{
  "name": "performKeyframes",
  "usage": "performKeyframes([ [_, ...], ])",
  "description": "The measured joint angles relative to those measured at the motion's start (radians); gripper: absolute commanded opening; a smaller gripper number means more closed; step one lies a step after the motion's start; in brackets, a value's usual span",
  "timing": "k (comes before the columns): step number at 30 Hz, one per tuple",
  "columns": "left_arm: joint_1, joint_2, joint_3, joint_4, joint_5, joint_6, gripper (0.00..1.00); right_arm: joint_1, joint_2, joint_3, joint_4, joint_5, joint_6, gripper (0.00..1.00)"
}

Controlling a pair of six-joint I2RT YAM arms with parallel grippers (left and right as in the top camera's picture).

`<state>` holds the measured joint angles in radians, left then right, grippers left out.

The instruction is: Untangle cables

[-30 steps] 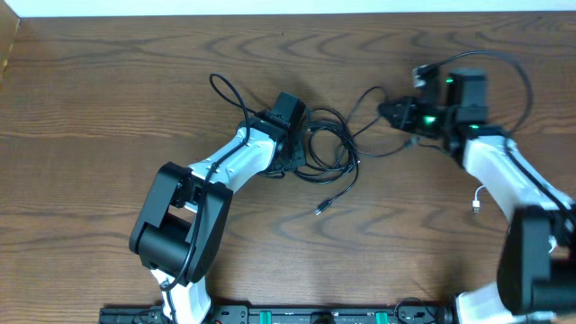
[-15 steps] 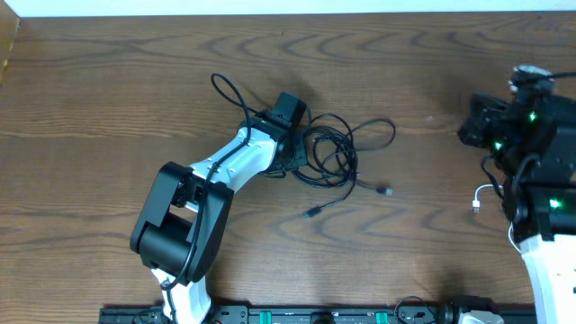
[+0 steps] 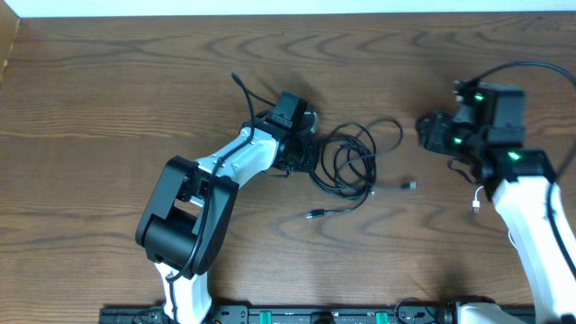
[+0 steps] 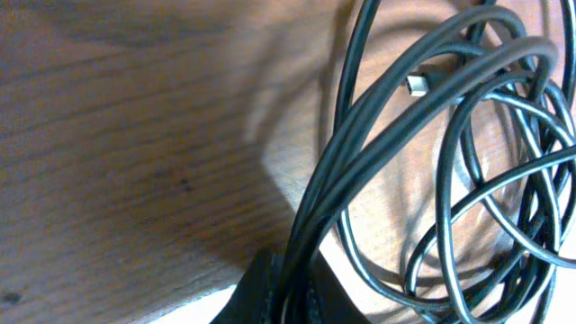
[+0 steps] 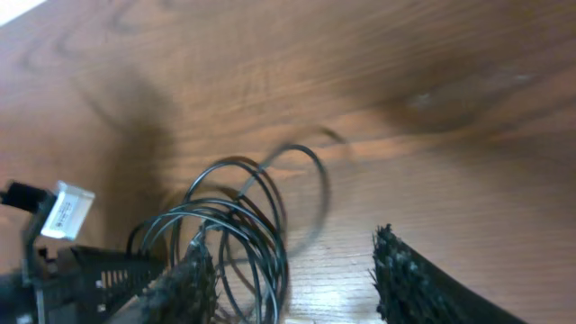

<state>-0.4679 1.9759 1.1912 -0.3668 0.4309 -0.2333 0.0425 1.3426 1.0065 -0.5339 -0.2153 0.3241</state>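
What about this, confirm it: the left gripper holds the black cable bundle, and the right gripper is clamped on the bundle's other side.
Not right. The right gripper is open and holds nothing; the right wrist view shows it spread wide with no cable in it. The left gripper does hold the black cable bundle.

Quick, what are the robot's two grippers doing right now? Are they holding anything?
Left gripper: closed on the black cables.
Right gripper: open, holding nothing.
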Motion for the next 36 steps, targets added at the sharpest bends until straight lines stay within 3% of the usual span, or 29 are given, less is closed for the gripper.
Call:
performKeyframes([
  [7, 0.000, -0.003, 0.000, 0.002, -0.066, 0.206, 0.08, 0.064, 0.184, 0.000, 0.118, -0.040, 0.013, 0.51],
  [16, -0.003, -0.007, 0.000, 0.005, -0.123, 0.270, 0.08, 0.137, 0.381, 0.000, 0.237, -0.182, 0.172, 0.48],
  [20, -0.005, -0.008, 0.000, 0.005, -0.128, 0.278, 0.08, 0.162, 0.437, 0.000, 0.264, -0.171, 0.277, 0.41],
  [28, -0.005, -0.008, 0.000, 0.005, -0.132, 0.283, 0.08, 0.166, 0.480, 0.000, 0.264, -0.019, 0.393, 0.59],
  [36, -0.006, -0.008, 0.000, 0.006, -0.138, 0.246, 0.08, 0.166, 0.483, 0.000, 0.264, 0.154, 0.533, 0.60],
])
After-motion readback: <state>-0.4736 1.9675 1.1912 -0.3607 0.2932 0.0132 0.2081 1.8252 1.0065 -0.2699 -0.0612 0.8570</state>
